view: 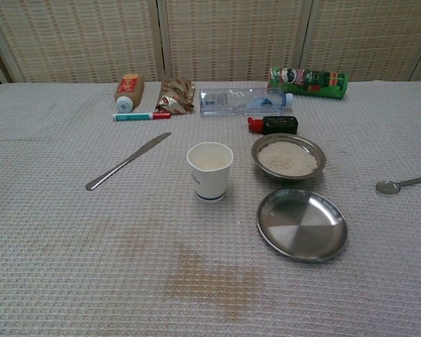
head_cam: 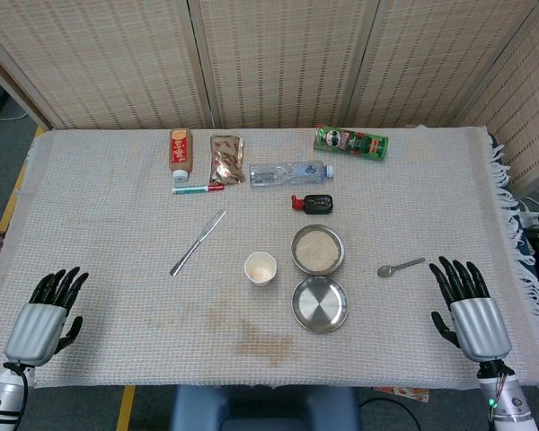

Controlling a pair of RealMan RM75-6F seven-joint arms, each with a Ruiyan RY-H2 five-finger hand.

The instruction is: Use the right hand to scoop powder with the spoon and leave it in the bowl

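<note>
Starting at the fingers: on our right hand they're stretched out flat and apart above the cloth, nothing in them. Same deal with the left hand, fingers spread and holding nothing, parked near the front left corner of the table. Only the head view catches the hands; the chest view doesn't show either one.

The spoon lies on the cloth just ahead and a bit inward of our right fingertips, not touching them, bowl end pointing toward the middle of the table. Left of it sits the bowl with the powder, and right in front of that, almost touching, the empty metal bowl. A paper cup stands upright beside the two bowls, on their left.

Further out there's a table knife lying diagonally. Along the back we've got a white-capped brown bottle, a foil packet, a marker pen, a plastic bottle on its side, a small dark bottle with a red cap, and a green can lying down.
</note>
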